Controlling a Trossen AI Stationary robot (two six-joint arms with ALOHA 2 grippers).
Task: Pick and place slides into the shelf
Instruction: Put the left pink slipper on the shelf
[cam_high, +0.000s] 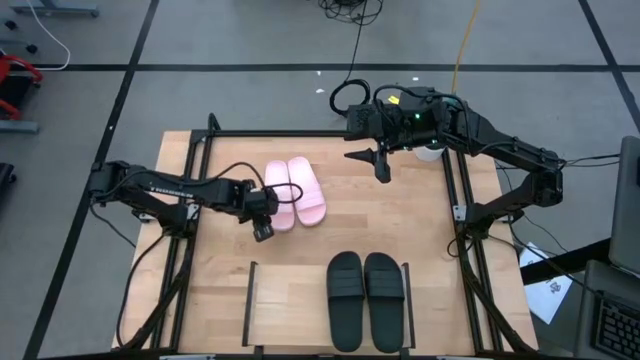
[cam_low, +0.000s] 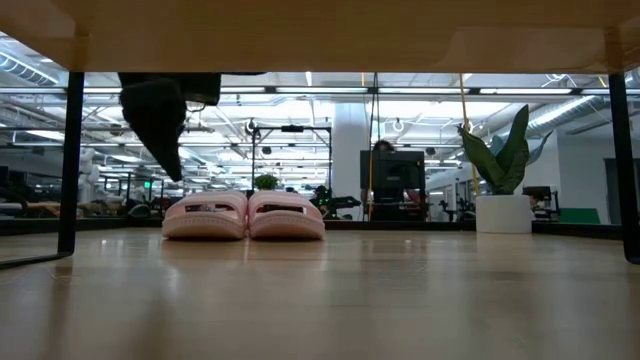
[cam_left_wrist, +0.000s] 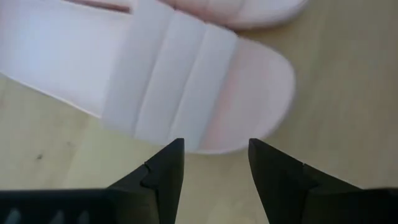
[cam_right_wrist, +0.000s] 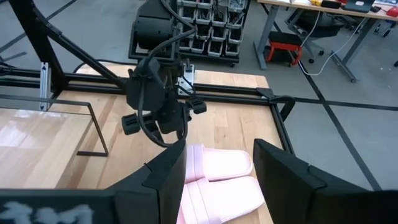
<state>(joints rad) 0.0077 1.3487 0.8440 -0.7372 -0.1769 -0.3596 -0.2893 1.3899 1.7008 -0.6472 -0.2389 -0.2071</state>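
So the left gripper (cam_high: 264, 232) is hovering right at the end of the nearer pink slide (cam_high: 281, 194), roughly 9 o'clock from the table's middle when you look down from above. Its jaws are apart with nothing between them, and the wrist camera shows the slide's rounded end and broad strap (cam_left_wrist: 168, 81) sitting just past the fingertips (cam_left_wrist: 171, 155), so my guess is it's lining up to pinch that end or the strap. The second pink slide (cam_high: 307, 190) lies touching its partner on the side away from the left arm, which is probably why the arm goes for the closer one first. The black slides (cam_high: 364, 298) are already parked side by side at 6 o'clock, between the thin black rails (cam_high: 250, 300) of the shelf (cam_high: 290, 310), taking the half toward the right arm; the open stretch beside them looks like where the pink pair should go. The right gripper (cam_high: 381, 160) waits up at about 1 o'clock, raised off the wood, fingers spread and empty, pointed mostly sideways toward the left arm's side, likely just staying out of the way. From the table-level camera the pink pair (cam_low: 245, 215) sits flat on the wooden tabletop (cam_low: 320, 300), with a dark gripper hanging above and to one side, not touching. I'd call it half done.
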